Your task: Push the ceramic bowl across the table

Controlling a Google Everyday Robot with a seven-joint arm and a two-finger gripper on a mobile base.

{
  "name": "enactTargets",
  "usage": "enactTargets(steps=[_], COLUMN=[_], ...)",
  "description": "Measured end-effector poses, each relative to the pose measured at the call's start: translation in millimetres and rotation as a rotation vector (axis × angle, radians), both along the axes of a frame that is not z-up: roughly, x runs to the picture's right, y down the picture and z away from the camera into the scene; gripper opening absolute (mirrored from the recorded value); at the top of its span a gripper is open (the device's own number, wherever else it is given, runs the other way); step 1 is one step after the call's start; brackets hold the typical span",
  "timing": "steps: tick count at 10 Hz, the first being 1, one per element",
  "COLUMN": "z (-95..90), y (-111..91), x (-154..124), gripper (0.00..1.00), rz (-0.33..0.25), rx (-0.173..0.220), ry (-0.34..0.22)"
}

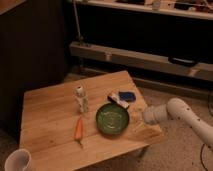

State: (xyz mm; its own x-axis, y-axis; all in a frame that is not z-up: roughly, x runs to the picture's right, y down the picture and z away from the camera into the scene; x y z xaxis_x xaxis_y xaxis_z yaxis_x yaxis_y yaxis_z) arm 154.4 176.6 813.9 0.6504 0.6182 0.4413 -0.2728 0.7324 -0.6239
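The jaws of the gripper (143, 118) stand apart, wide but not fully, and hold nothing. The gripper sits low at the right edge of the worktop (50, 110), at the end of a white arm (182, 112) that reaches in from the right. It is just beside the right rim of the ceramic bowl (112, 119). A narrow gap seems to separate them, though it is hard to tell whether they touch.

The bowl, glossy green and shallow, rests near the front right part of the light wooden top.

- A carrot (78, 129) lies just to the bowl's left.
- A small white bottle (81, 99) stands behind the carrot.
- A blue and white packet (121, 98) lies just behind the bowl.
- A white cup (17, 161) stands off the front left corner, well apart.

The step in hand looks like the approach, with the push not yet begun. The next move likely calls for meeting the rim low and square, then driving leftward. The carrot lies in that path and could be swept along.
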Motion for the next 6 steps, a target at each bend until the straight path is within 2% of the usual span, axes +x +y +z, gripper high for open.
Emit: enactTargets(steps=[2,6], z=[5.1,12.7], y=[3,7], x=[-16,-30], gripper=[0.80,0.80], rz=[0.001,-0.022], rx=[0.004,0.011], ry=[-0.029,-0.038])
